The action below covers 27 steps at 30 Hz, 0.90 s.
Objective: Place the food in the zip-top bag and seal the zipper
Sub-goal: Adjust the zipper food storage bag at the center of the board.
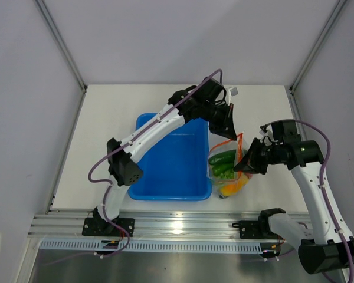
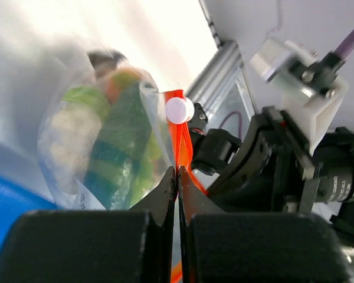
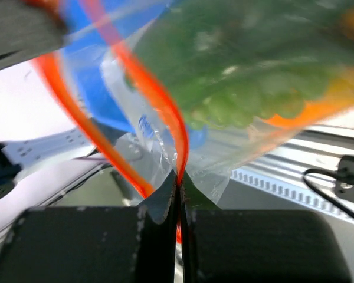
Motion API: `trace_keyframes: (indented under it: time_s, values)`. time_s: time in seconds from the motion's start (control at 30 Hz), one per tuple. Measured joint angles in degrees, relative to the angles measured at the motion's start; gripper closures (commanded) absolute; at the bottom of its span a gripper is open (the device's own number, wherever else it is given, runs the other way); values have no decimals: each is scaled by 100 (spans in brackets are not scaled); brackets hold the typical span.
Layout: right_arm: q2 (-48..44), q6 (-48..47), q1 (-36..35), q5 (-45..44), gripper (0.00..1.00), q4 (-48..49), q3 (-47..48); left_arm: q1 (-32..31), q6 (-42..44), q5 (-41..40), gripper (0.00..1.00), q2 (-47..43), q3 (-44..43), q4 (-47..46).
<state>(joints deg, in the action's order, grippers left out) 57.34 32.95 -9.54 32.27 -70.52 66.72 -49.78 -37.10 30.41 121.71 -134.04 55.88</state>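
Left claw [image 2: 177, 172] and right claw [image 3: 178, 177] each pinch the thin orange-red zipper strip [image 3: 167, 112], holding the clear plastic pouch's [image 1: 224, 177] mouth between them, apparently for sealing.

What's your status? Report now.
Left gripper and right gripper: jaws shut on zipper. Food inside zip-top bag, mouth unsealed. Blue tray alongside, no obstruction.

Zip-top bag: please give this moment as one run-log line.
bag: food inside | zipper: not sealed | left gripper: shut on zipper | right gripper: shut on zipper
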Motion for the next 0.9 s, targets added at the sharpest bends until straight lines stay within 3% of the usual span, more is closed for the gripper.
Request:
trace_keyframes:
  time_s: [0.2, 0.3, 0.33, 0.43, 0.53, 0.9]
  values:
    - [-199, 382, -26, 422, 99, 184, -243, -22, 15, 844, 99, 461, 4, -378]
    - [-214, 525, -44, 492, 82, 330, -378, -28, 24, 1143, 99, 549, 52, -485]
    - [-210, 540, -52, 492, 69, 361, -382, -28, 26, 1211, 99, 549, 72, -503]
    - [-197, 492, -50, 435, 49, 446, -365, -35, 111, 1425, 100, 549, 138, -592]
    - [-118, 350, -44, 212, 41, 407, -140, -33, 177, 1633, 99, 549, 205, -651]
    - [417, 131, 494, -966, 43, 17, 1327, -35, 264, 1799, 99, 487, 444, -833]
